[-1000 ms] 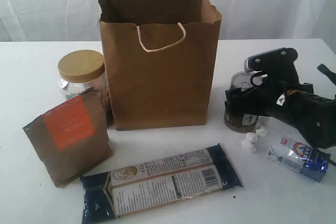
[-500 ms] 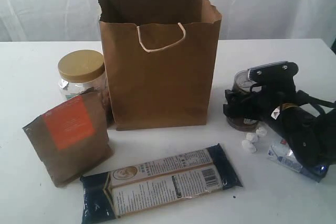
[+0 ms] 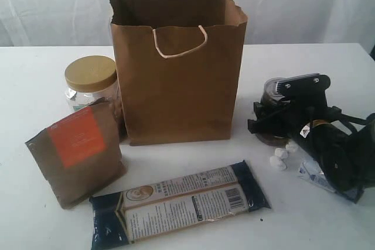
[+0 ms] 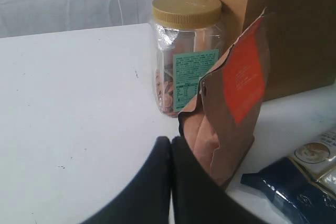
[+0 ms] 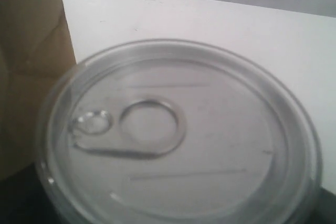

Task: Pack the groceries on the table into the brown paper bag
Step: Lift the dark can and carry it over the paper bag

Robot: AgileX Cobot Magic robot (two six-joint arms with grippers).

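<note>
The brown paper bag (image 3: 176, 86) is matt kraft, creased at the rim. The jar (image 4: 181, 72) is clear, glossy plastic under a gold lid (image 4: 186, 10). The pouch (image 4: 231, 114) is matt paper, the long packet (image 3: 181, 203) shiny film. The tin can (image 5: 178, 140) has a smooth, bright metal top. My left pincer (image 4: 171, 150) looks matt black, the tabletop (image 4: 79, 103) matt white.

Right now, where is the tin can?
In the exterior view the tin can stands on the right of the table, just right of the paper bag, partly hidden by the right gripper.
</note>
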